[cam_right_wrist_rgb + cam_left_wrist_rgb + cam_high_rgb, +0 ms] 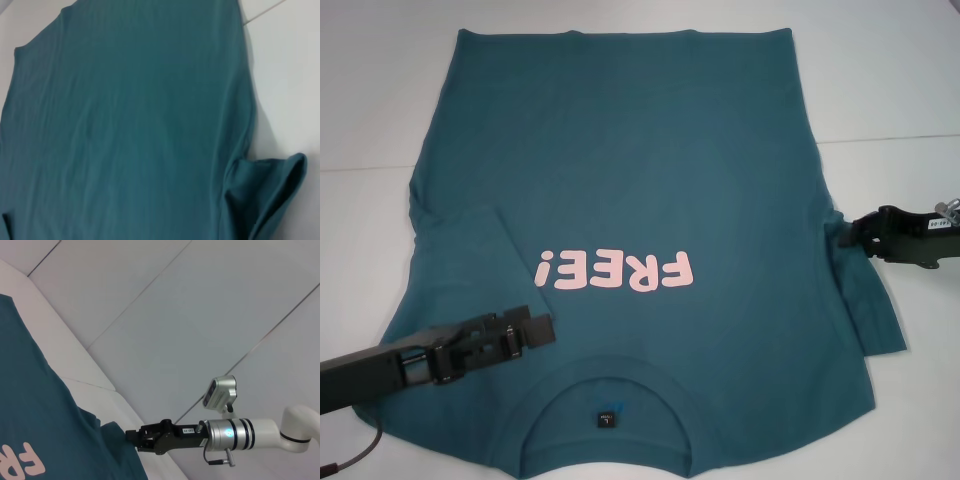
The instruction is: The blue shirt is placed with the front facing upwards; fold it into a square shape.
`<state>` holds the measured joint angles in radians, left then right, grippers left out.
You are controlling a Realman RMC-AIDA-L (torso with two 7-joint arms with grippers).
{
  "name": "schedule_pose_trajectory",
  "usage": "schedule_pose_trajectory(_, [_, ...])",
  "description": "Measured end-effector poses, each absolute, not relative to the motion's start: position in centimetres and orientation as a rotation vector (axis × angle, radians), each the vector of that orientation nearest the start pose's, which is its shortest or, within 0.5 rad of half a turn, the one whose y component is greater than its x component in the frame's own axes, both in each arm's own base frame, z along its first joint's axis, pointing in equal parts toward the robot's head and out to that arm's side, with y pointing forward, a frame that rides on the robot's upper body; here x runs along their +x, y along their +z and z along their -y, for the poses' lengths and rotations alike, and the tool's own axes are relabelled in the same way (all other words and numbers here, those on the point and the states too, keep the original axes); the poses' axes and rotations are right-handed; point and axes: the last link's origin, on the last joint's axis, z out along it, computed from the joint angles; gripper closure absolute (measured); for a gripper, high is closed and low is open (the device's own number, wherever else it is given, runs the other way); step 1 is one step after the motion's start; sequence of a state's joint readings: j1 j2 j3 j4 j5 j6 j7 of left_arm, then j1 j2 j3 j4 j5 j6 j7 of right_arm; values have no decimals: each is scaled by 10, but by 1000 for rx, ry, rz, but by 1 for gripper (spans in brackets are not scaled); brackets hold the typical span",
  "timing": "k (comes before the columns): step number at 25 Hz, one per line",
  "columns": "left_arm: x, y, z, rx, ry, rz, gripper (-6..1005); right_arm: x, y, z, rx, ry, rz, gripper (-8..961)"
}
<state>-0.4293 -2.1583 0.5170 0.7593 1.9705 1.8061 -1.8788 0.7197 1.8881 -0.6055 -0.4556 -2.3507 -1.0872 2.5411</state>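
The blue shirt [640, 170] lies flat on the white table, front up, with pink "FREE!" lettering [617, 270] and the collar [607, 375] nearest me. Its left sleeve [470, 245] is folded in over the body. My left gripper [542, 328] hovers open over the shirt between that flap and the collar, holding nothing. My right gripper [842, 232] is at the shirt's right edge by the armpit, closing on the cloth there; it also shows in the left wrist view as the right gripper [131, 438] against the raised shirt edge. The right sleeve [272, 192] curls up.
The white table [900, 110] surrounds the shirt, with bare surface at the far corners and along the right side. A dark cable [350, 455] trails from my left arm at the near left corner. Pale tiled floor [200, 315] lies beyond the table.
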Motion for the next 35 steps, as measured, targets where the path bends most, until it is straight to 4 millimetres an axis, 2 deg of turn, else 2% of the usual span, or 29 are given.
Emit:
schedule_pose_trajectory(7, [-259, 13, -287, -2548, -1128, 1346, 47, 323, 53, -410, -1803, 378, -1892, 676])
schedule_pose_trajectory(12, [-260, 13, -286, -2545, -1125, 1350, 47, 322, 54, -410, -1809, 375, -1888, 910])
schedule_pose_trajectory(19, [-262, 13, -285, -2537, -1127, 1357, 48, 325, 58, -408, -1806, 370, -1889, 940])
schedule_pose_trajectory(29, [-262, 13, -283, -2538, -1130, 1360, 48, 339, 100, -402, -1740, 368, -1849, 940])
schedule_pose_trajectory(35, [-263, 13, -282, -2536, -1130, 1366, 48, 337, 111, -405, -1730, 383, -1821, 940])
